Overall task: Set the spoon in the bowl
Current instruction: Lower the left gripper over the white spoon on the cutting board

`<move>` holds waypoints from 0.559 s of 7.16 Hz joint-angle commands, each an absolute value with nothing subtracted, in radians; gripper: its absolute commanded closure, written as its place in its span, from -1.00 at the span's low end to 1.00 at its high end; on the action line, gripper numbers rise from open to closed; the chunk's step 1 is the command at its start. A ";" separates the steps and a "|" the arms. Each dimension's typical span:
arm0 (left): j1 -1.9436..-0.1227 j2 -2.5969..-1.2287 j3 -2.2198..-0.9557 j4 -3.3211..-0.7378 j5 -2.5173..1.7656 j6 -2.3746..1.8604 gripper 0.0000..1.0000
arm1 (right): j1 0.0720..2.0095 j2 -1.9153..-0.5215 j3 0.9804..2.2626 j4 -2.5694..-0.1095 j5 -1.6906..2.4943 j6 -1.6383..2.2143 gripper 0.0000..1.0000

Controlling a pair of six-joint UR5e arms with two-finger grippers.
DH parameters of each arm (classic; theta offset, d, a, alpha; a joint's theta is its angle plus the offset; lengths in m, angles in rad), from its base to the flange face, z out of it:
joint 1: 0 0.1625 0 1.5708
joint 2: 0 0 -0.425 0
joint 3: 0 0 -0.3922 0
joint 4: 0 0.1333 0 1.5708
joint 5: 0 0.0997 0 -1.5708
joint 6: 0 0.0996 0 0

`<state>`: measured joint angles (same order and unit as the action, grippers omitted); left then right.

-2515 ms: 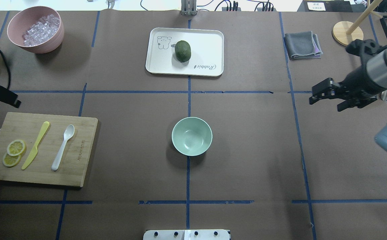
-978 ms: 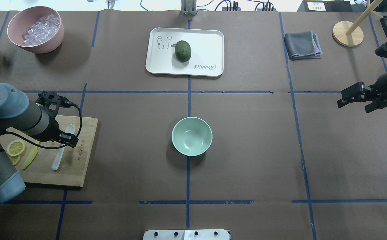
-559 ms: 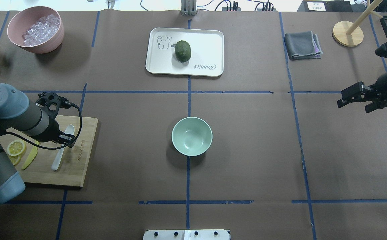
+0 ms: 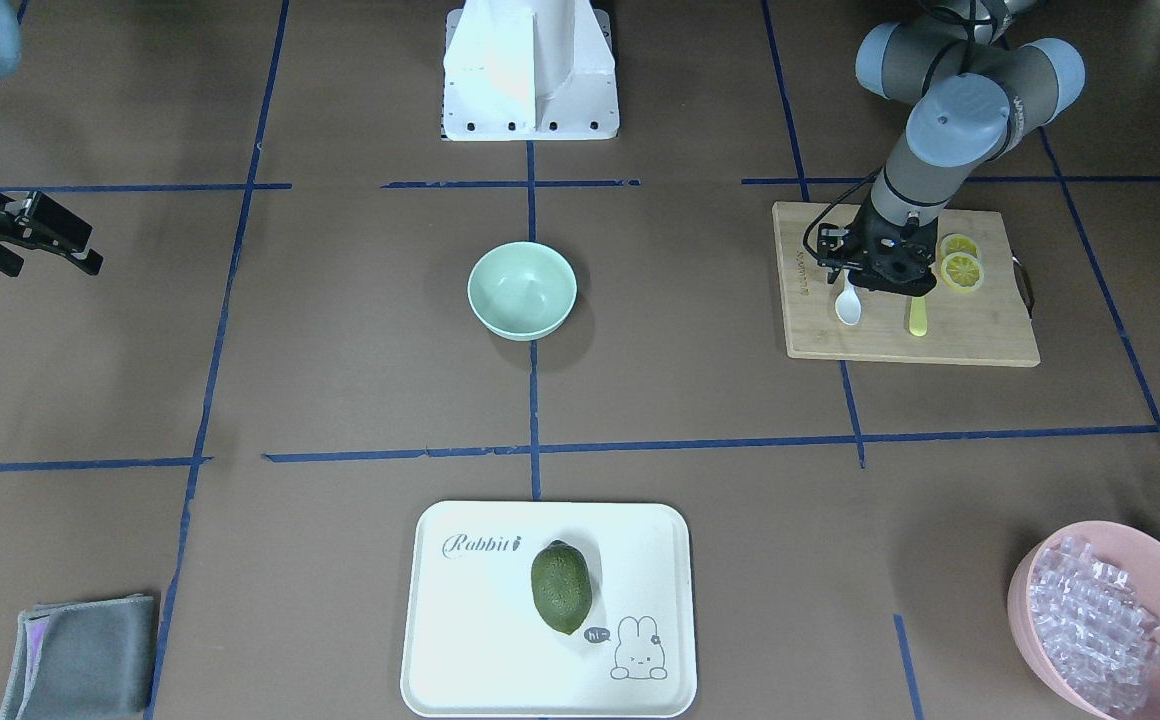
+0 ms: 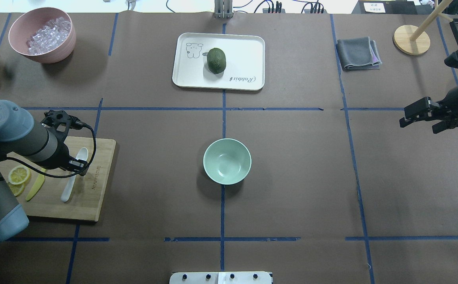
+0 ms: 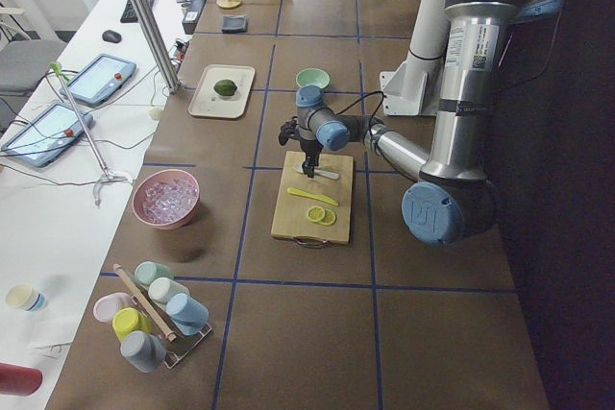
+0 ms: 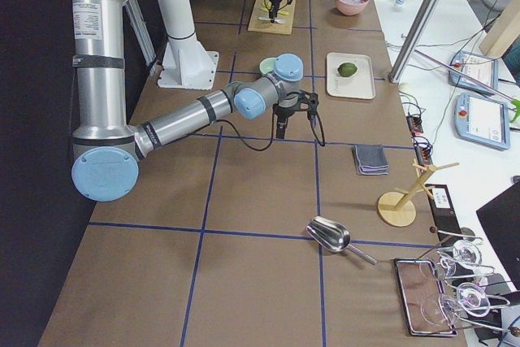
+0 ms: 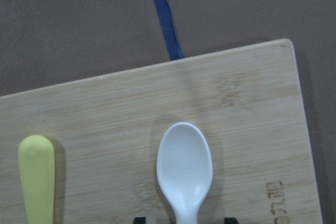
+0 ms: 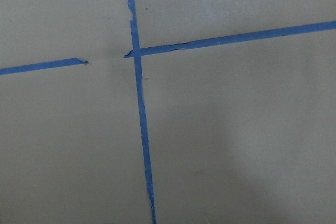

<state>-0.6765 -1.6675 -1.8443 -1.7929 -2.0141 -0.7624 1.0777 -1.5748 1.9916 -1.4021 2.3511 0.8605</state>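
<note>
Left gripper (image 8: pixel 184 220) straddles spoon (image 8: pixel 185 166) | flat, scoop pointing away from robot base (image 4: pixel 530 70)

**Brown table, blue grid, pastel kitchenware**

We see a matte brown table (image 5: pixel 292 177) crossed by blue tape lines (image 5: pixel 222 213). At the centre, the bowl (image 5: pixel 227 161) is plain pale mint green. On the near left, a light, wood-grained cutting board (image 5: pixel 91 197) carries the white spoon (image 5: pixel 69 187), a pale yellow knife (image 5: pixel 35 188) and yellow lemon slices (image 5: pixel 19 174). Far left, a dusty pink bowl (image 5: pixel 55 53) holds clear, glassy cubes (image 5: pixel 49 33). At the far middle we find a cream-white tray (image 5: pixel 244 55) with a dark line-drawn rabbit and script lettering, under a dark green fruit (image 5: pixel 216 60). Far right, a grey cloth (image 5: pixel 357 53) shows a purple edge. The left arm (image 5: pixel 0 126) is grey with pale blue caps.
</note>
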 commanded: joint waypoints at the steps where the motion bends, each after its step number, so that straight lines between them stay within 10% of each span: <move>1: -0.676 -1.666 -1.844 -1.792 -2.014 -0.762 -0.13 | 1.078 -1.578 1.996 -1.402 2.352 0.861 -0.99; 4: -0.676 -1.666 -1.844 -1.787 -2.016 -0.762 0.34 | 1.080 -1.589 1.999 -1.402 2.352 0.861 -0.99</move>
<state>-0.6765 -1.6660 -1.8443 -1.7898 -2.0154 -0.7624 1.0796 -1.5869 1.9987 -1.4015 2.3516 0.8605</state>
